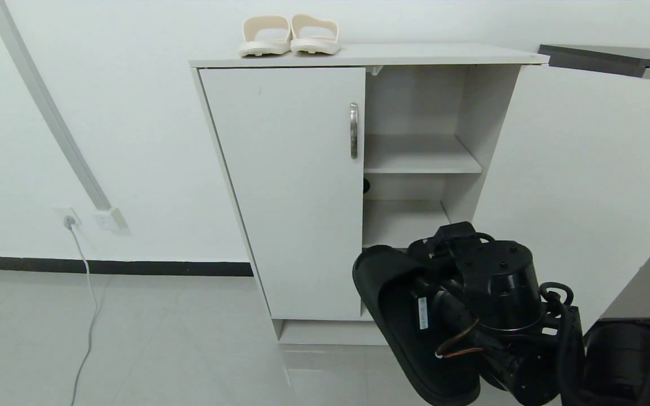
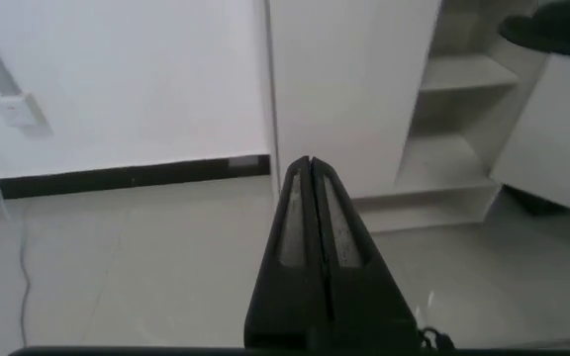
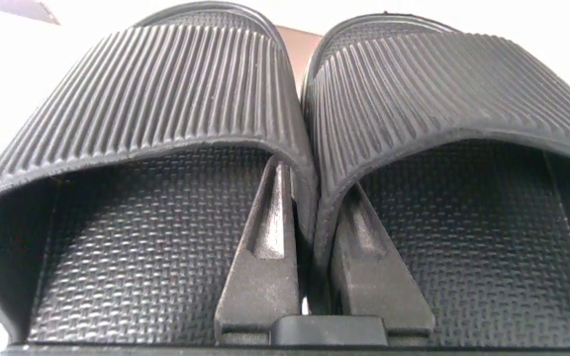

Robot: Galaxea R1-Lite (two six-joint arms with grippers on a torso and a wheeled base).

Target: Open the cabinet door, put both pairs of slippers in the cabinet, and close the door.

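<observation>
White-walled room: our right end effector (image 3: 313,213) pinches black ribbed rubber slippers (image 1: 409,321) before the white cabinet (image 1: 285,192), its right door (image 1: 579,186) open; cream slippers (image 1: 291,35) sit on top, unstowed.

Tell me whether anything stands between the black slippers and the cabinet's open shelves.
Nothing visible does. The right door is swung wide, and the black slippers in the right gripper hang before the bare lower shelf.

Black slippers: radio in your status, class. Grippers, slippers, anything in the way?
Left gripper shut, empty. Right gripper shut on black slippers, in front of open cabinet. Cream slippers on cabinet top. Right door open, left door shut.
</observation>
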